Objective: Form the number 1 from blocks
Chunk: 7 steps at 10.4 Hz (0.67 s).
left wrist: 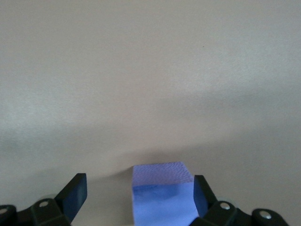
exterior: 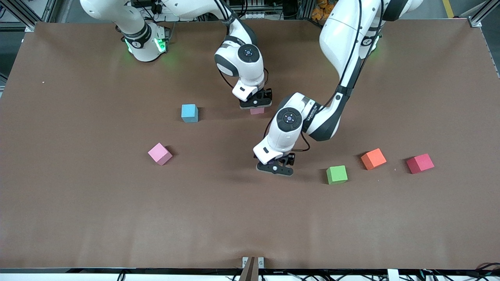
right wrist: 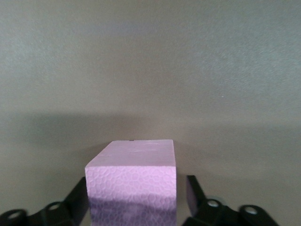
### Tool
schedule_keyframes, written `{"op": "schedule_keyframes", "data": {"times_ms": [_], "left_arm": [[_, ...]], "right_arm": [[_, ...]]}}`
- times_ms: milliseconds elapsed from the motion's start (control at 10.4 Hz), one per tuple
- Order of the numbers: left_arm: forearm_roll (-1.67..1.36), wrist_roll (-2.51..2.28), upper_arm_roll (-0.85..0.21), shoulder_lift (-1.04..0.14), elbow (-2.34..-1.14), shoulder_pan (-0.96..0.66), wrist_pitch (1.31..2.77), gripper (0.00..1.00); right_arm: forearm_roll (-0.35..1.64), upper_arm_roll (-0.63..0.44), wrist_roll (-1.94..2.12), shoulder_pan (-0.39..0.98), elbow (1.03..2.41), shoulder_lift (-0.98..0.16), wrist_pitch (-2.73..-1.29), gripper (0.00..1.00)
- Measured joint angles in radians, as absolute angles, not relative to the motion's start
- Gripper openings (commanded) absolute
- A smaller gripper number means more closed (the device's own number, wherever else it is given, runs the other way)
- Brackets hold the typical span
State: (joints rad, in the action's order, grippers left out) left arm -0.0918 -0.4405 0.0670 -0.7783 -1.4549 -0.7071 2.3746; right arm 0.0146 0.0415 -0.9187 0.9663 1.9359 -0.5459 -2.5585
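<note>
A pink block (exterior: pixel 257 111) sits on the table under my right gripper (exterior: pixel 256 103). In the right wrist view that block (right wrist: pixel 134 183) lies between the fingers of the open right gripper (right wrist: pixel 136 193), with a gap to one finger (right wrist: pixel 193 190). My left gripper (exterior: pixel 275 168) is low over the table, nearer the front camera, and hides its block in the front view. In the left wrist view the open left gripper (left wrist: pixel 138 190) straddles a purple block (left wrist: pixel 162 193), close to one finger (left wrist: pixel 200 190). The light blue block (exterior: pixel 190 113), other pink block (exterior: pixel 159 153) and green block (exterior: pixel 336 174) lie apart.
An orange cube (exterior: pixel 373 159) and a red cube (exterior: pixel 420 163) rest toward the left arm's end of the table, beside the green block. The brown table (exterior: pixel 117 218) reaches well past the blocks on every side.
</note>
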Motion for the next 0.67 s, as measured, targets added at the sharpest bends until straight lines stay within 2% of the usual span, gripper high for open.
{"op": "schedule_keyframes", "data": {"times_ms": [289, 577, 674], "left_arm": [[-0.092, -0.509, 0.048, -0.793, -1.454, -0.711, 2.389, 1.00], [-0.092, -0.530, 0.033, -0.817, -1.454, -0.714, 2.390, 1.00], [-0.092, -0.530, 0.033, -0.821, -1.454, -0.714, 2.390, 0.96]], "right_arm": [[0.014, 0.029, -0.918, 0.914, 2.040, -0.394, -2.517, 1.00], [0.013, 0.026, -0.826, 0.793, 2.164, -0.230, -2.414, 1.00], [0.012, 0.025, -0.799, 0.733, 2.191, -0.203, -2.403, 1.00]]}}
